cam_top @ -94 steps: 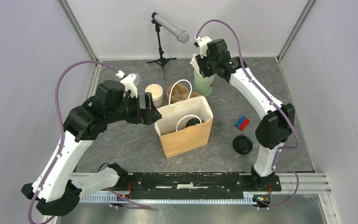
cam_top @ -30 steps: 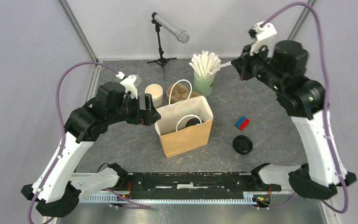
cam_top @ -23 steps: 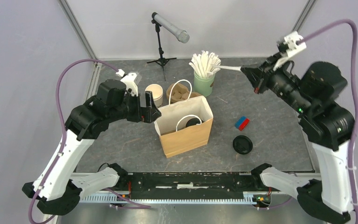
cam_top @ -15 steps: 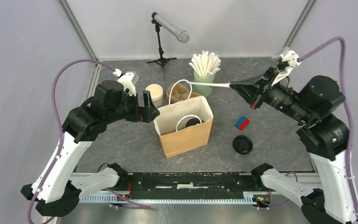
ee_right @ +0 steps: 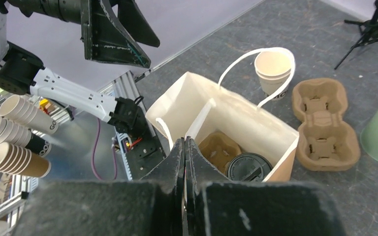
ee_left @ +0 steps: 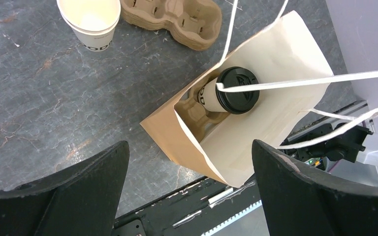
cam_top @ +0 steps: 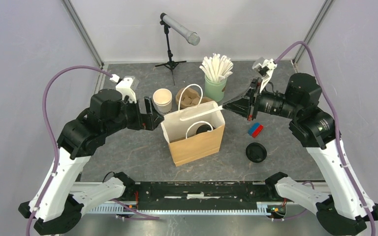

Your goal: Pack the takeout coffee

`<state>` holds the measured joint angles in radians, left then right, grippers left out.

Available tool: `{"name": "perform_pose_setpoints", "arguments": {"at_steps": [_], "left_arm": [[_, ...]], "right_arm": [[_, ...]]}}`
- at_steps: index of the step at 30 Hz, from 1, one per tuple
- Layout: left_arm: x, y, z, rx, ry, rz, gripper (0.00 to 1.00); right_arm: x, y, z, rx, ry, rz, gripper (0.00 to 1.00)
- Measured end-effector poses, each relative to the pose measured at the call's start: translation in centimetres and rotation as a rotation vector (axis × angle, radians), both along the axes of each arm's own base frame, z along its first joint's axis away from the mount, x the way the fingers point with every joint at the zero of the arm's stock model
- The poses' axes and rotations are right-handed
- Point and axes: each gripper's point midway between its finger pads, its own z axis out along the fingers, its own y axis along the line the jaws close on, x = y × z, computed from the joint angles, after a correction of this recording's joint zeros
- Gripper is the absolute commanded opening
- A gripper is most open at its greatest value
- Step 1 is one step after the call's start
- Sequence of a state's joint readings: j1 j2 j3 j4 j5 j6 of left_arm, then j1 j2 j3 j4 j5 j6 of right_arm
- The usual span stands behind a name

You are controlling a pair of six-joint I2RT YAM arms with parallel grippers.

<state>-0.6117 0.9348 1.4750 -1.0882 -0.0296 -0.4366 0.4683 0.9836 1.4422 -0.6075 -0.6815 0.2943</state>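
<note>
Coffee (ee_left: 236, 91) seated in carrier (ee_left: 194, 110) inside bag (cam_top: 197, 142) at bench (cam_top: 138, 147) centre, right gripper (cam_top: 225, 106) pinching white stirrer (cam_top: 199, 112) over bag's mouth, left gripper (cam_top: 153, 114) spread wide beside bag.

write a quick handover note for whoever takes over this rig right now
Left end effector: open, empty, beside the left rim of the brown paper bag.
Right end effector: shut on a long thin white stick; the stick's free end is over the bag's mouth.
Small white paper takeout coffee cup with round black plastic lid: inside the bag, seated in a brown moulded cardboard carrier.
Done: the coffee is in the bag.
Left: probably lower the stick into the bag and let go; it is not in yet.
</note>
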Motion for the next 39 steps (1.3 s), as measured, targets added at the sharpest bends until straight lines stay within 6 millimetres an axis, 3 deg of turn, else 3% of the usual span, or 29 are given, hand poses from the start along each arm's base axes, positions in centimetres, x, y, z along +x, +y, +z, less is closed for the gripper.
{"name": "perform_pose_setpoints", "arguments": {"at_steps": [13,23,30,33,39], "left_arm": [[-0.1,0.1,-0.8,0.008,0.007,0.004,1.00],[0.2,0.3,-0.8,0.010,-0.006,0.019,1.00],[0.1,0.8,-0.4,0.007,-0.025,0.034,1.00],[0.1,0.9,-0.3,0.008,-0.029,0.039,1.00],[0.1,0.9,-0.4,0.010,-0.029,0.041,1.00]], "right_arm": [[1.3,1.9,-4.0,-0.041,0.101,0.086,0.03],[4.7,3.8,-7.9,-0.079,0.177,0.095,0.04],[6.6,3.9,-10.2,-0.137,0.205,0.046,0.29],[7.6,3.5,-10.2,-0.169,0.195,-0.003,0.36],[10.9,2.5,-7.0,-0.189,0.062,-0.148,0.39]]}}
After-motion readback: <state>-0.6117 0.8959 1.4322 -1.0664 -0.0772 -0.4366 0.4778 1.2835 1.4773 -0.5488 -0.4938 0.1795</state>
